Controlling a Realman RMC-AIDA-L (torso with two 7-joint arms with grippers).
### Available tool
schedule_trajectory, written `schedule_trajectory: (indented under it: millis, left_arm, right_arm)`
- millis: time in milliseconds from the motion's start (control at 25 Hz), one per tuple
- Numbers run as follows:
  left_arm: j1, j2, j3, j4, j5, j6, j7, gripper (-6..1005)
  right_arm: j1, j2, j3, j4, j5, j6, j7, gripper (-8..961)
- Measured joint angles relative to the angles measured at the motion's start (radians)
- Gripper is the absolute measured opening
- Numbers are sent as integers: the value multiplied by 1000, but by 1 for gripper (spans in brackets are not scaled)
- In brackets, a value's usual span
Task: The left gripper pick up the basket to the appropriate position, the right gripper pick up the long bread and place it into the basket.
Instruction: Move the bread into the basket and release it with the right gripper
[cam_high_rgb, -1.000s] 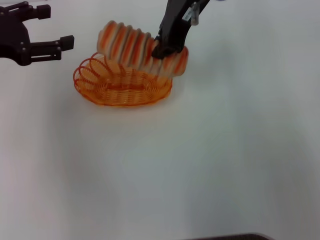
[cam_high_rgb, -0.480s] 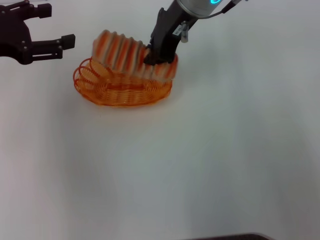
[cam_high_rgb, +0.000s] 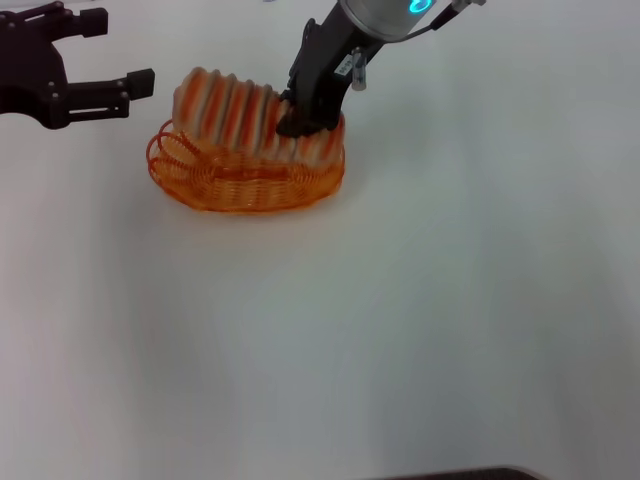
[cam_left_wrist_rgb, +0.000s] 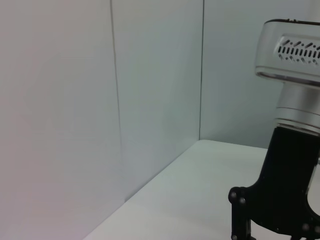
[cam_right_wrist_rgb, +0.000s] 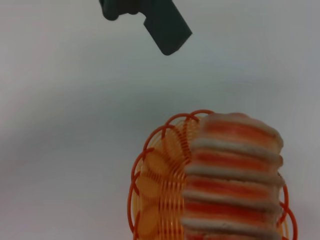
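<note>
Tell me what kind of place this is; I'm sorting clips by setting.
Likely a lab test bench: a bare white table, plain wall panels, and only a basket with long bread as props.

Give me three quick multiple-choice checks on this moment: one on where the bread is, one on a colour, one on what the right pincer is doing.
1. Where is the long bread?
A. Flat on the table beside the basket
B. Over the basket, tilted, one end lower at the rim
C. Under the left pincer

2. What colour is the basket's wire?
A. Orange
B. Blue
C. Black

3. What is the right pincer doing?
A. Parked open, away from everything
B. Gripping the basket rim
C. Shut on the long bread

Answers:
1. B: in the head view the loaf slants across the basket, with its gripped end down at the rim.
2. A: the looping rim shows orange in both the head and right wrist views.
3. C: its fingers clamp the loaf's end, while the left pincer sits open off to the side.
</note>
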Motion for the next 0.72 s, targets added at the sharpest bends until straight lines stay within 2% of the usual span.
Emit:
schedule_trajectory:
  millis: [160,560,720]
  left_arm:
    - [-2,1,1,-1,2,-5,0,874]
    - [-4,3,1,-2,2,-13,2,874]
    - [-5,3,1,-11,3,-19,4,874]
  right_arm:
    - [1,0,2,3,15,7,0,201]
    - [-8,-2,4,6,18,39,2,639]
    - [-42,-8,24,-38,50,78,7,687]
